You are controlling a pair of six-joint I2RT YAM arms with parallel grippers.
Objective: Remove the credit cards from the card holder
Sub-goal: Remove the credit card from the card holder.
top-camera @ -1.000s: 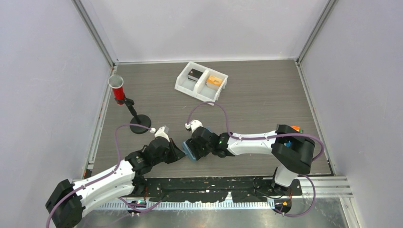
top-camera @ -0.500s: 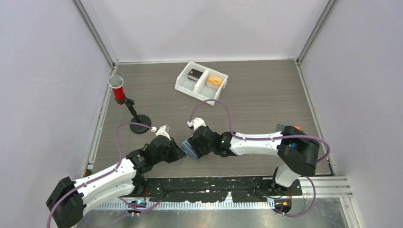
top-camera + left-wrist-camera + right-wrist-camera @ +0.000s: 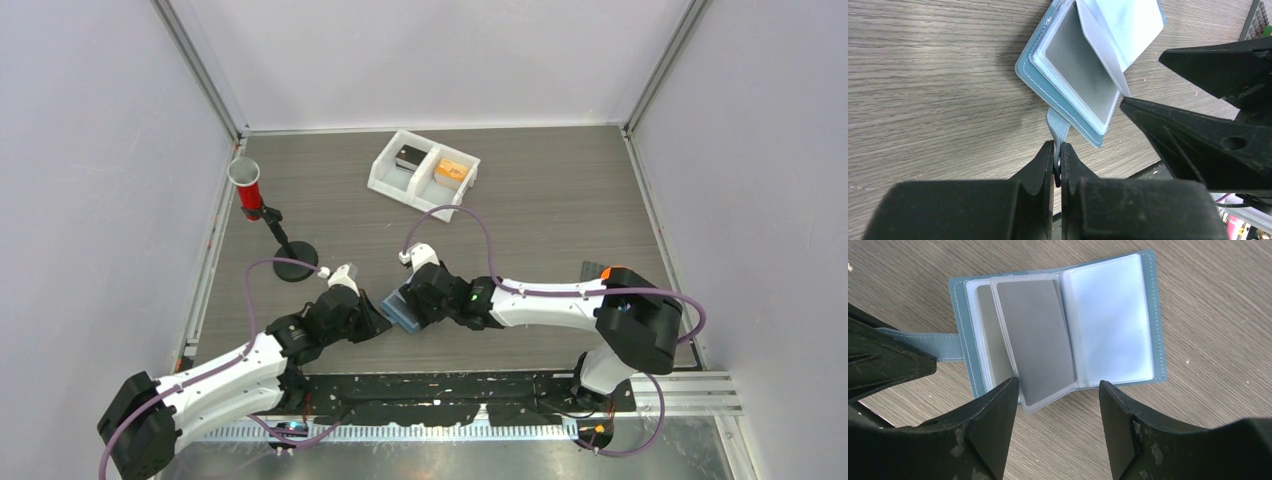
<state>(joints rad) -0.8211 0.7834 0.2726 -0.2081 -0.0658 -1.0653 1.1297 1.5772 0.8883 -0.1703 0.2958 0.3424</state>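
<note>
because the left end effector [image 3: 1057, 165] pinches its strap [image 3: 1057, 127], the card holder [image 3: 1113, 325] lies anchored open at the near middle of the desk [image 3: 1208, 300]; the right end effector [image 3: 1058, 410], jaws wide, straddles a sleeved credit card [image 3: 1040, 335].

A robot lab test cell: pale walls [image 3: 90, 200] and metal corner posts [image 3: 198, 70] box in a wood-grain table [image 3: 560, 200], with a left arm [image 3: 225, 375] and a right arm [image 3: 545, 298], trailing purple cables [image 3: 450, 209], bolted at its near edge.
</note>
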